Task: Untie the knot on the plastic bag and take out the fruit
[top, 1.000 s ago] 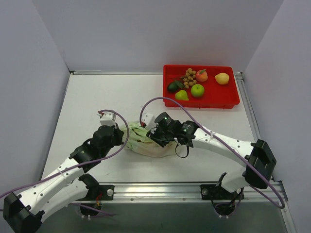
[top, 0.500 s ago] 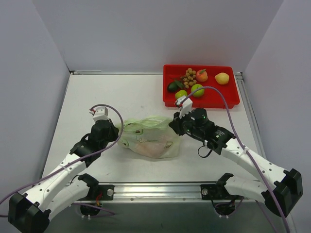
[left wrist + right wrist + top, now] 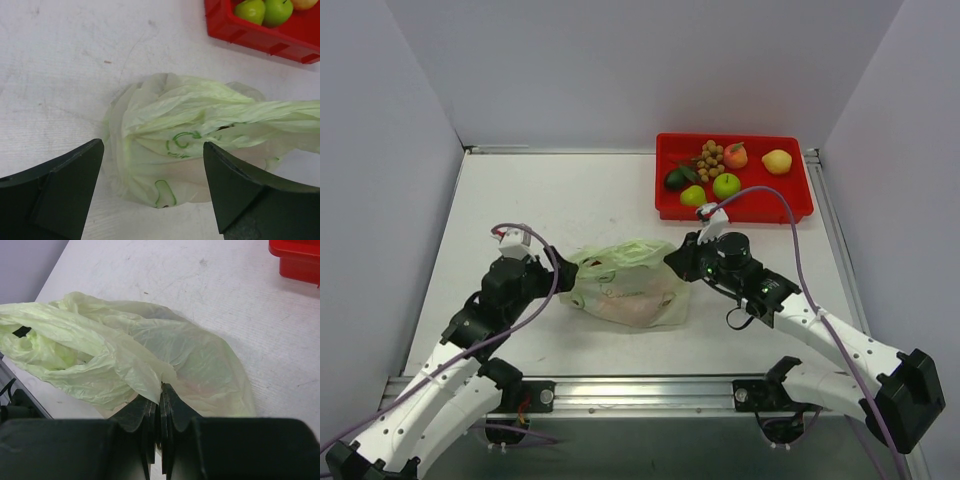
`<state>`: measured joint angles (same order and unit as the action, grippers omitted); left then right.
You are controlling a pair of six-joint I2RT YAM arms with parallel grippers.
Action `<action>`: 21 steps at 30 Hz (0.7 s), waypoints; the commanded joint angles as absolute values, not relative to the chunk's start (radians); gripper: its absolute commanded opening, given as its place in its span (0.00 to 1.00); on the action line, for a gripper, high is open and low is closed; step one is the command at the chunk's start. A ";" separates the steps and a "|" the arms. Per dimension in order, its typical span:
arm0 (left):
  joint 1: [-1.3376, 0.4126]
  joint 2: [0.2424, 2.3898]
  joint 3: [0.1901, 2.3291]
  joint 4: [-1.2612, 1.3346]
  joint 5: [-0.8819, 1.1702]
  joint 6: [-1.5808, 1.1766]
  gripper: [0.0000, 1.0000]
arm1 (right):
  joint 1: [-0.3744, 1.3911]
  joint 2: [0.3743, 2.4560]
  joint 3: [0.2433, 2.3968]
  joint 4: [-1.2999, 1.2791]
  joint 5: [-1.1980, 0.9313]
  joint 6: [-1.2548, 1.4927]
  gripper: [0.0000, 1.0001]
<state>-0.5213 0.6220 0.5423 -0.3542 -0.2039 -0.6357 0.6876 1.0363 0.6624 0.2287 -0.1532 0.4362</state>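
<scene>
Though pinched at 1 edge, plastic bag [image 3: 625, 292] pale green, crinkly, translucent.

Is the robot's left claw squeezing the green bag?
No, the left gripper has its fingers spread wide apart in the left wrist view, not closed on the plastic bag lying in front of them.

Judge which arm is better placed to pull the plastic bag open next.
Right, probably. The right claw is shut on a fold of the plastic bag, on the side nearer the red tray. The left claw stands open at the bag's other end, gripping nothing, so it must grasp first.
</scene>
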 commanded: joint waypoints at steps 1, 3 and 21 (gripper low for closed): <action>-0.517 0.638 0.699 -0.350 -0.144 -0.467 0.93 | 0.690 1.034 0.719 0.279 -0.225 0.390 0.02; -0.517 0.704 0.757 -0.368 -0.092 -0.354 0.96 | 0.695 1.035 0.727 0.264 -0.238 0.376 0.02; -0.517 0.919 0.996 -0.546 0.281 0.175 0.97 | 0.741 1.029 0.739 0.235 -0.229 0.334 0.05</action>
